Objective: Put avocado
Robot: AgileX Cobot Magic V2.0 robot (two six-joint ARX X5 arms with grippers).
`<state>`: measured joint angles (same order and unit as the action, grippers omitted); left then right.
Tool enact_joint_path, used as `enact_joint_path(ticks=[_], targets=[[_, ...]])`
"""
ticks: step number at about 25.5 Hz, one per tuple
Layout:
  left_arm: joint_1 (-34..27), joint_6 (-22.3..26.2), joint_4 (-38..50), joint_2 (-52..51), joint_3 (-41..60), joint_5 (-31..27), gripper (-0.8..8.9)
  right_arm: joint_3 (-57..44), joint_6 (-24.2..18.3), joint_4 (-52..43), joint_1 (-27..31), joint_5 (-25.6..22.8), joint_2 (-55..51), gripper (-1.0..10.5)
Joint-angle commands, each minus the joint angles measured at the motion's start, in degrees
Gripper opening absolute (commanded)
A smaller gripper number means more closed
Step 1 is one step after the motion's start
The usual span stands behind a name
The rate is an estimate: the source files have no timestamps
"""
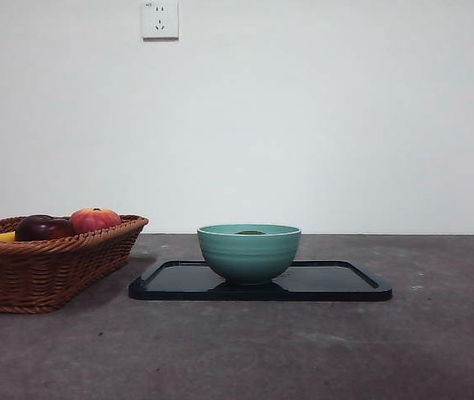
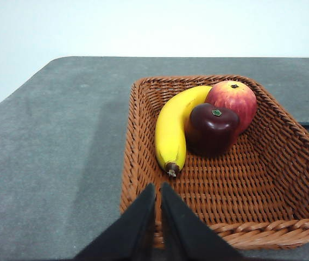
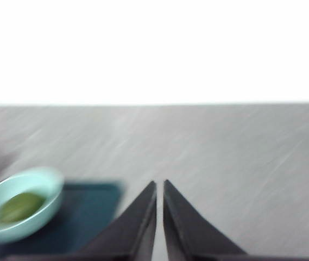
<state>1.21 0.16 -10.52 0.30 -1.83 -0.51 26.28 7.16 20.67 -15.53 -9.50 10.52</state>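
The dull olive-green avocado (image 3: 17,206) lies inside the teal bowl (image 1: 249,251), which stands on the black tray (image 1: 336,283). In the front view only its top (image 1: 251,232) shows above the bowl's rim. My right gripper (image 3: 159,187) is shut and empty, held above the table, off to one side of the bowl (image 3: 21,209); its view is blurred. My left gripper (image 2: 158,190) is shut and empty, above the near edge of the wicker basket (image 2: 284,179). Neither arm shows in the front view.
The wicker basket (image 1: 45,267) at the left holds a yellow banana (image 2: 175,128), a dark maroon fruit (image 2: 213,128) and a red-orange apple (image 2: 233,100). A wall socket (image 1: 160,18) is high on the back wall.
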Motion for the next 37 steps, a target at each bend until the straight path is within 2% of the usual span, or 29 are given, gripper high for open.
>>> enact_joint_path(ticks=[1, 2, 5, 8, 11, 17, 24, 37], targets=[[-0.13, 0.44, -0.39, -0.11, 1.18, -0.13, 0.19, -6.84, -4.61, -6.82, 4.59, 2.29, -2.51, 0.2], [-0.13, 0.44, -0.39, -0.11, 1.18, -0.13, 0.19, -10.21, -6.58, -8.94, 6.95, 3.67, -3.82, 0.2], [-0.13, 0.44, -0.39, -0.11, 1.18, -0.11, 0.19, -15.54, -8.87, -11.80, 10.95, 6.43, -5.86, 0.2], [-0.13, 0.44, -0.39, -0.11, 1.18, -0.13, 0.19, -19.89, -10.08, -13.77, 14.27, 9.77, -7.34, 0.2], [-0.13, 0.44, -0.39, -0.11, 1.18, -0.13, 0.19, -23.67, -10.36, -16.61, 16.28, 11.04, -8.37, 0.2], [-0.13, 0.44, -0.39, -0.11, 1.18, -0.13, 0.19, -25.68, -10.49, -15.39, 18.43, 10.34, -9.31, 0.2], [-0.13, 0.44, -0.39, -0.11, 1.18, -0.13, 0.19, -25.68, -9.99, -10.45, 17.49, 4.85, -10.32, 0.2], [-0.13, 0.44, -0.37, -0.11, 1.18, -0.13, 0.19, -25.68, -7.58, -11.78, 16.63, 5.01, -10.32, 0.2]])
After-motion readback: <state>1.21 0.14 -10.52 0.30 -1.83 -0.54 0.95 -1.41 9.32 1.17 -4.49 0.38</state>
